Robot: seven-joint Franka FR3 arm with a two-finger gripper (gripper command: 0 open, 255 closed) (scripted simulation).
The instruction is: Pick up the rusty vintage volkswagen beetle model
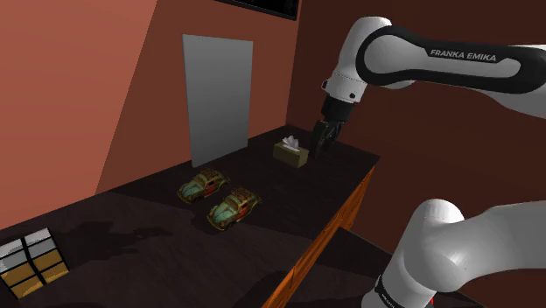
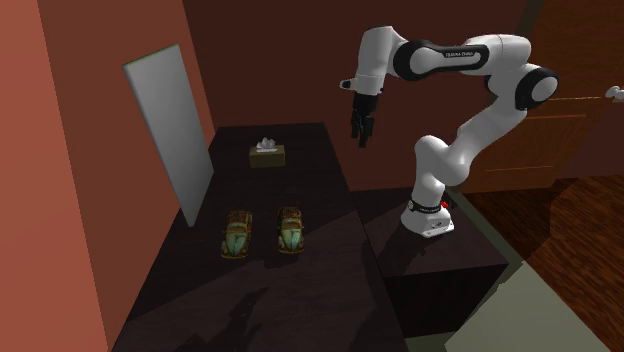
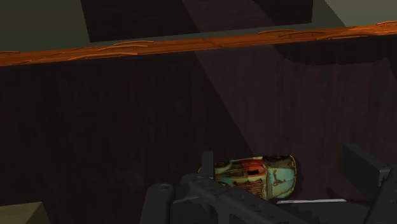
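Wrist view: pincer [image 3: 285, 164] wide open, empty, above beetle model [image 3: 257, 177].

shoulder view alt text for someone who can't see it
A white robot arm holds its open black gripper in the air, up and right of a tissue box on a dark table. Two rusty toy cars sit side by side, the farther Beetle and the nearer Beetle, before a grey panel.
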